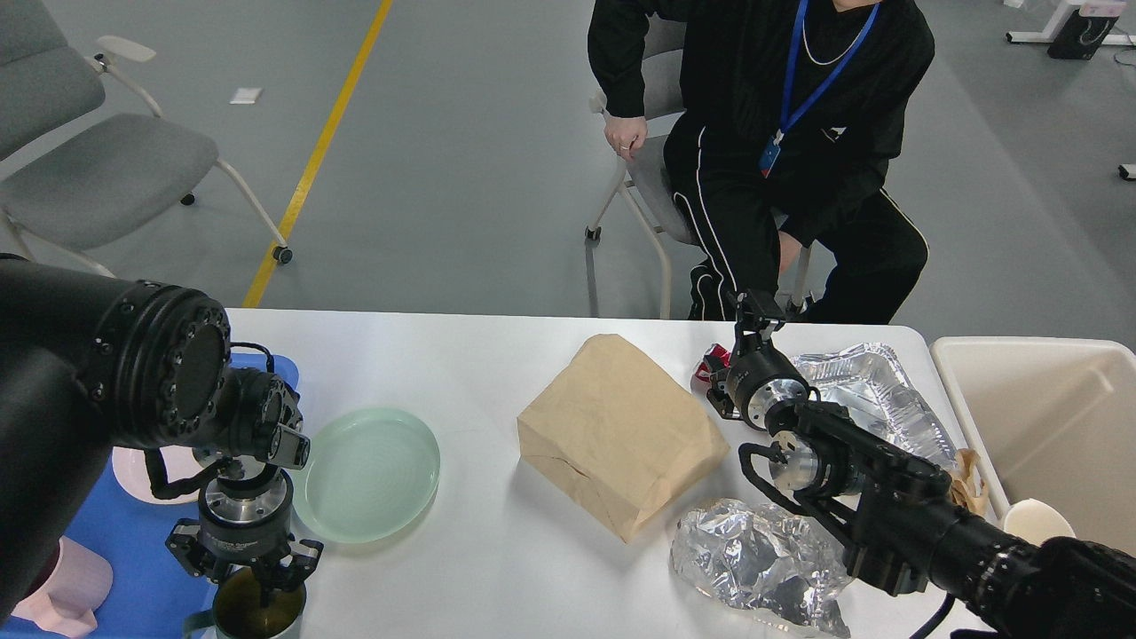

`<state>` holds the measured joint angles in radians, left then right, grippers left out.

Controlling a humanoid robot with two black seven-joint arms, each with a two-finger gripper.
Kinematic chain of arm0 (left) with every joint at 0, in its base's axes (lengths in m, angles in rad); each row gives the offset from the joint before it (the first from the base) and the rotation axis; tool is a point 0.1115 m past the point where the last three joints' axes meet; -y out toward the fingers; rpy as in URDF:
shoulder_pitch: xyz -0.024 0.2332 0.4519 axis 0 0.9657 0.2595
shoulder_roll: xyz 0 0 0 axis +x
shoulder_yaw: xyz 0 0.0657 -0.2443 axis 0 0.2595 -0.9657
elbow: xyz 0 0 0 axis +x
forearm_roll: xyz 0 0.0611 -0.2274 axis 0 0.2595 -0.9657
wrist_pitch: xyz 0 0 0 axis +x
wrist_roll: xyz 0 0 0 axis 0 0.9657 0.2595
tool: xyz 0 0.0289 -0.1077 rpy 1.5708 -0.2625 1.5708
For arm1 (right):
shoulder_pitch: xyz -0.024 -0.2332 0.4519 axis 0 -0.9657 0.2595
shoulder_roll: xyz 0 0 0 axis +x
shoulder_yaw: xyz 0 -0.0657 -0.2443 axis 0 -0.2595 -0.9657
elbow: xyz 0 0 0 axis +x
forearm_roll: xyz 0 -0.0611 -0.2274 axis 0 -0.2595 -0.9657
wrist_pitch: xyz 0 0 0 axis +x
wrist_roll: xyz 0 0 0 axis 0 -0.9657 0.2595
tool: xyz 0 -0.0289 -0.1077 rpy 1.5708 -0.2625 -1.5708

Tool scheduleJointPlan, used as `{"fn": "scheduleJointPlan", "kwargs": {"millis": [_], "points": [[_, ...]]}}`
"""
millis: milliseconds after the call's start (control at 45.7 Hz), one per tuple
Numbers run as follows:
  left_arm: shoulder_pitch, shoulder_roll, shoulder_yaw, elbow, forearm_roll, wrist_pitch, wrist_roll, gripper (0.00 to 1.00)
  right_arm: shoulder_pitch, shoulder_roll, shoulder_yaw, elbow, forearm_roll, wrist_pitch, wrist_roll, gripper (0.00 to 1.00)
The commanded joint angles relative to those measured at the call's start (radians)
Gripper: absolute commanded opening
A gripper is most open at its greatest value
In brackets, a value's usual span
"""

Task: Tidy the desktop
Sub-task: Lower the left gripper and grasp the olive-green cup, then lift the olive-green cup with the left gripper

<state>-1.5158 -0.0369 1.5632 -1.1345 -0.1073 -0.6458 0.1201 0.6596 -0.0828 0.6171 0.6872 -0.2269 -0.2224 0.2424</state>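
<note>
The white desktop carries a brown paper bag at its middle, a crumpled foil ball in front of it, and a foil tray with a red wrapper at the far right. My left gripper points straight down at the front left. Its fingers meet at the rim of a pale green mug with a dark inside. My right gripper reaches over the far edge beside the red wrapper. It is dark against a person's trousers, with its fingers spread apart.
A pale green plate lies right of a blue tray that holds a pink dish and a pink cup. A beige bin stands at the right, with a paper cup and brown crumpled paper beside it. A person sits across the table.
</note>
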Motion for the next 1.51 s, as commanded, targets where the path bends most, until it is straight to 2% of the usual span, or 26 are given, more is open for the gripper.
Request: {"fn": "scheduleJointPlan", "kwargs": {"millis": [0, 525, 679, 832, 985, 1160, 1336, 1489], "points": [[-0.001, 0.002, -0.006, -0.001, -0.012, -0.063, -0.002, 0.00, 0.000, 0.000, 0.001, 0.000, 0.000, 0.000, 0.000, 1.00], [-0.069, 0.017, -0.012, -0.014, -0.071, -0.110, -0.004, 0.00, 0.000, 0.000, 0.000, 0.000, 0.000, 0.000, 0.000, 1.00], [-0.187, 0.057, -0.014, -0.017, -0.071, -0.199, -0.004, 0.00, 0.000, 0.000, 0.001, 0.000, 0.000, 0.000, 0.000, 1.00], [-0.372, 0.103, -0.015, -0.019, -0.069, -0.314, -0.004, 0.00, 0.000, 0.000, 0.000, 0.000, 0.000, 0.000, 0.000, 1.00], [-0.556, 0.127, -0.015, -0.037, -0.068, -0.314, -0.007, 0.00, 0.000, 0.000, 0.000, 0.000, 0.000, 0.000, 0.000, 1.00], [-0.710, 0.178, -0.006, -0.068, -0.068, -0.314, -0.010, 0.00, 0.000, 0.000, 0.001, 0.000, 0.000, 0.000, 0.000, 1.00], [-0.739, 0.253, 0.001, -0.067, -0.066, -0.314, -0.007, 0.00, 0.000, 0.000, 0.001, 0.000, 0.000, 0.000, 0.000, 1.00], [-0.696, 0.279, 0.027, -0.053, -0.066, -0.314, -0.010, 0.00, 0.000, 0.000, 0.000, 0.000, 0.000, 0.000, 0.000, 1.00]]}}
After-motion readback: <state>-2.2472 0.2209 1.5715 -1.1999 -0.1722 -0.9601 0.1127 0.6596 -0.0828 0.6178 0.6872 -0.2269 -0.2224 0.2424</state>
